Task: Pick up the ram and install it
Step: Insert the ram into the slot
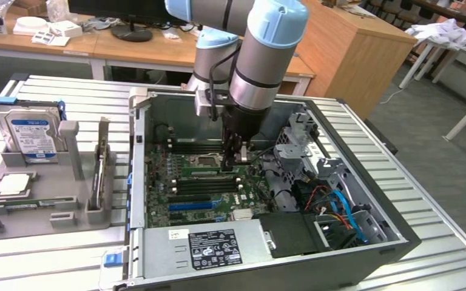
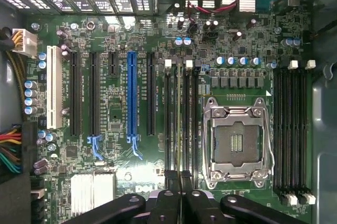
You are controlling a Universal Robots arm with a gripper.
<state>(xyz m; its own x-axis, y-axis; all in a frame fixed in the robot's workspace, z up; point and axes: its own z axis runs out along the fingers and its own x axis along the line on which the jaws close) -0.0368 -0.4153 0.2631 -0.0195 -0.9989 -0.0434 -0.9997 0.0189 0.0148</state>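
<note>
As you look through the exterior view, your arm reaches down into an open computer case [image 1: 395, 239] lying on a ribbed metal table [image 1: 55, 267], with wooden desks [image 1: 342, 48] and a monitor foot [image 1: 131, 33] behind it in the room. On the exterior view's left of the case you have a grey fixture [image 1: 31, 215] holding an upright hard drive [image 1: 29, 130]. Your gripper [image 1: 235, 162] stands over the motherboard [image 1: 168, 209]. The ram [image 1: 203, 171] shows as a green strip running from the gripper toward the exterior view's left, just beside the processor socket [image 1: 203, 159]. A labelled power supply [image 1: 213, 245] sits at the near end of the case. When you turn to the wrist view, you get what the arm hides from outside. The gripper is pinched tight on the ram, which appears edge-on as a thin line among the black memory slots [image 2: 168, 124], between the long blue slot [image 2: 131, 95] and the socket. You cannot tell from either view whether it is seated. More black slots with white clips [image 2: 292, 129] lie on the socket's other side.
</note>
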